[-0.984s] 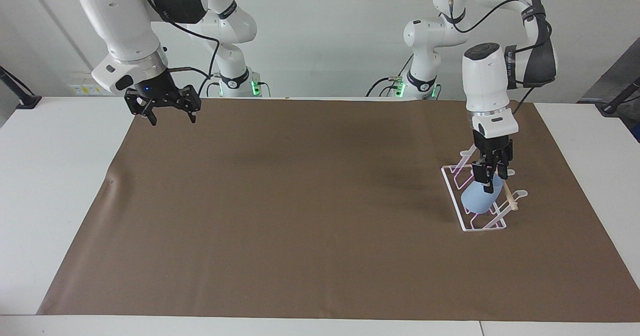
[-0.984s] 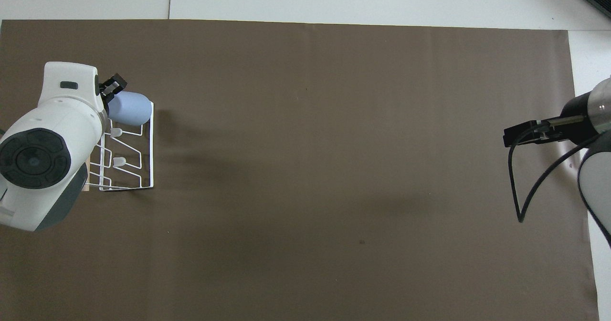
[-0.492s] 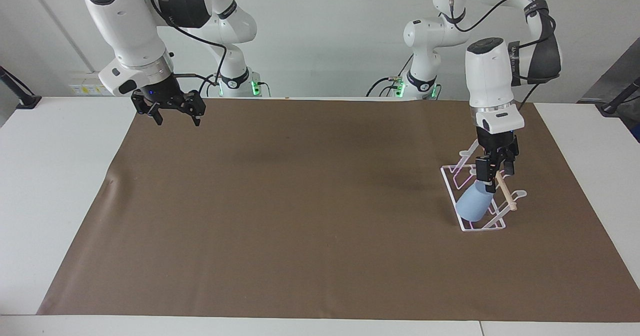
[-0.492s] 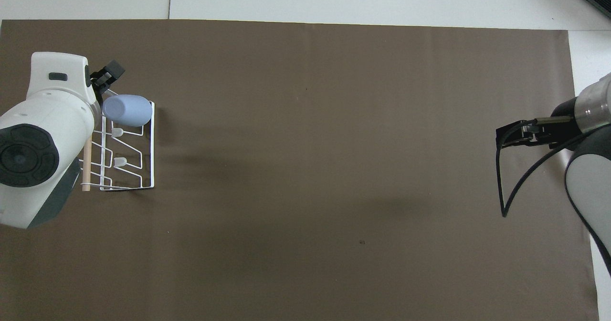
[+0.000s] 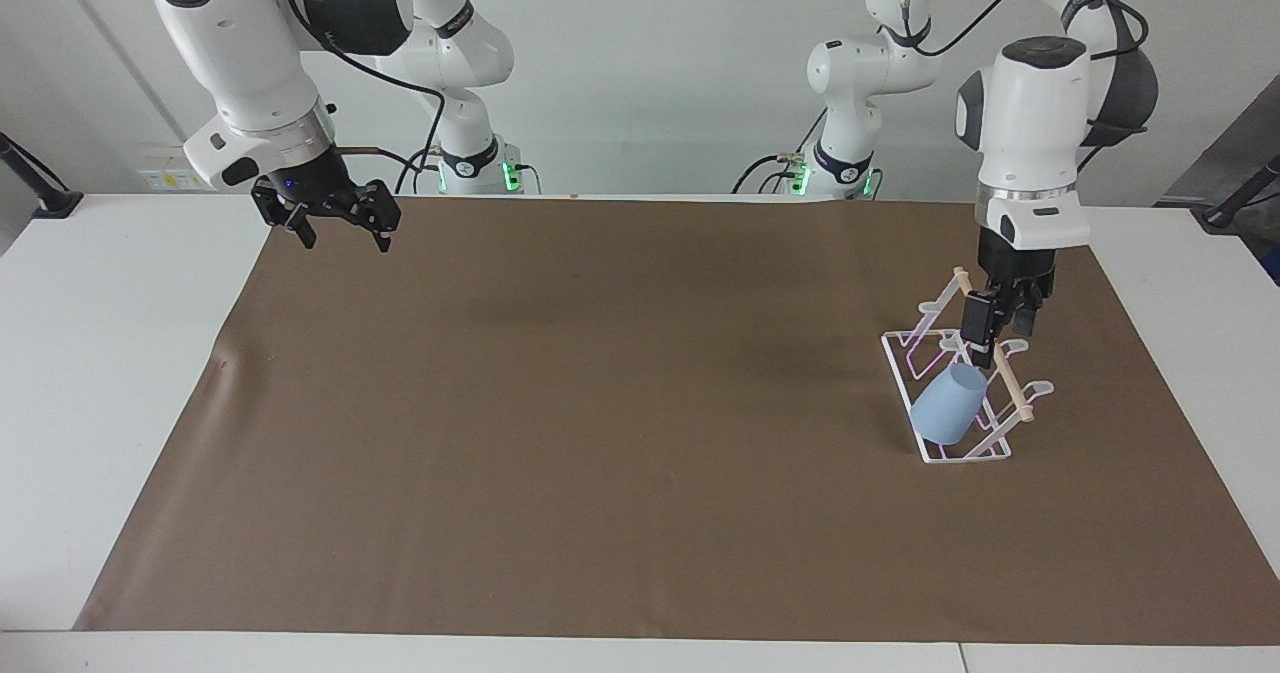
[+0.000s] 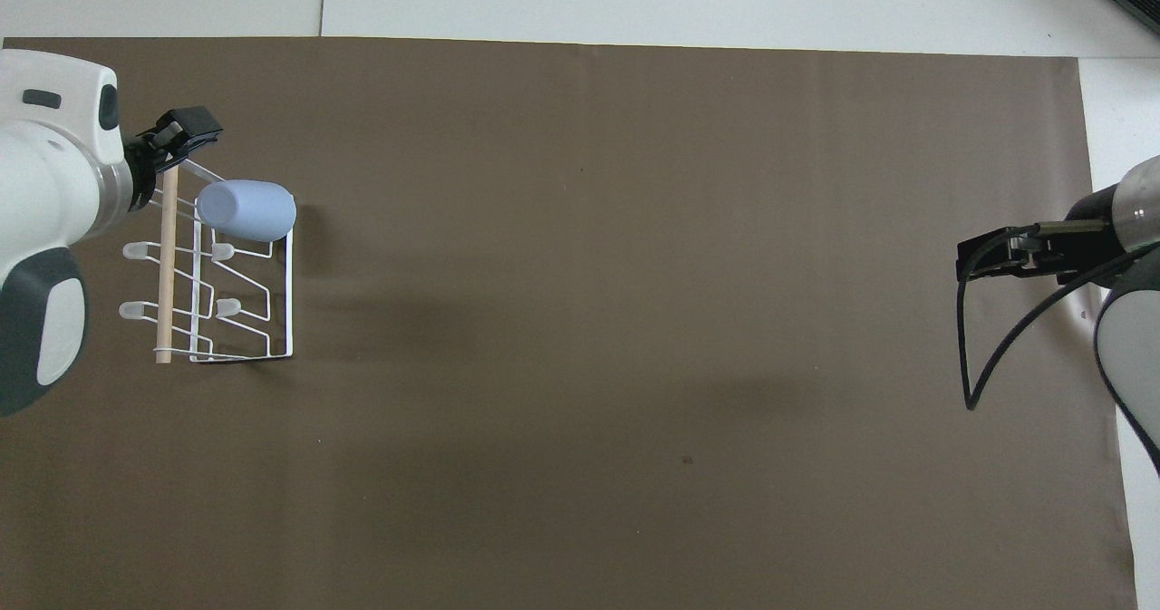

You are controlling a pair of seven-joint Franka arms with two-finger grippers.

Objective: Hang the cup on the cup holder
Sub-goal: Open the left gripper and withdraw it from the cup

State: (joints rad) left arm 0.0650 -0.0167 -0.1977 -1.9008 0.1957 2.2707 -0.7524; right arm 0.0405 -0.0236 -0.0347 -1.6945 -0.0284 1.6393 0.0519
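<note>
1. The cup (image 5: 948, 404) is hung on a slanted prong of the cup holder (image 5: 958, 383), at the rack's end farther from the robots, toward the left arm's end of the table.
2. Its long axis is tilted; the mouth is pointed down and toward the table's middle, the base up toward the wooden rod (image 5: 992, 359).
3. The left gripper (image 5: 997, 325) is held above the rack, clear of the cup; its fingers are parted.
4. The right gripper (image 5: 340, 228) is kept open and empty over the brown mat (image 5: 560, 423), waiting.

The cup (image 5: 948, 405) hides its prong (which one is unclear); the left gripper (image 5: 1003, 325) is open.
</note>
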